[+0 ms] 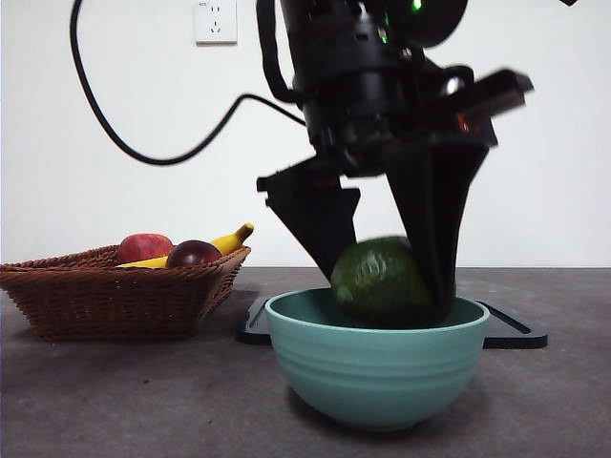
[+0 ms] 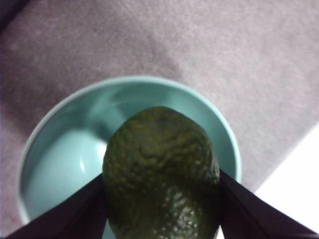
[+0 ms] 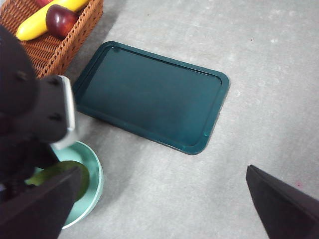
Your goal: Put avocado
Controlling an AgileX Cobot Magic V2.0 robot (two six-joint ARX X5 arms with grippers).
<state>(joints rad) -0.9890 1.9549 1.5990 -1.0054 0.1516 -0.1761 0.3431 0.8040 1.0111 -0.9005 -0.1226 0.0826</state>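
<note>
Left end effector (image 1: 387, 286) is clamping the avocado (image 1: 382, 282) between its two black jaws, one pressing on each side of the fruit. The dark green, pebbly-skinned avocado is hanging just inside the mouth of a teal bowl (image 1: 377, 367), its lower part dipping below the rim; whether it is touching the bowl's floor cannot be told. The bowl is sitting on the grey worktop (image 1: 115, 401), just in front of a dark green tray (image 3: 149, 94) lying flat. Beside the tray, a woven wicker basket (image 1: 105, 296) is holding a red apple (image 1: 143, 247), a dark maroon fruit (image 1: 193, 254) and a yellow banana (image 1: 224, 242). Right end effector (image 3: 164, 199) is hovering above the worktop near the tray, its jaws spread wide apart and gripping nothing. A black cable (image 1: 143, 143) is looping across the white wall behind.
</note>
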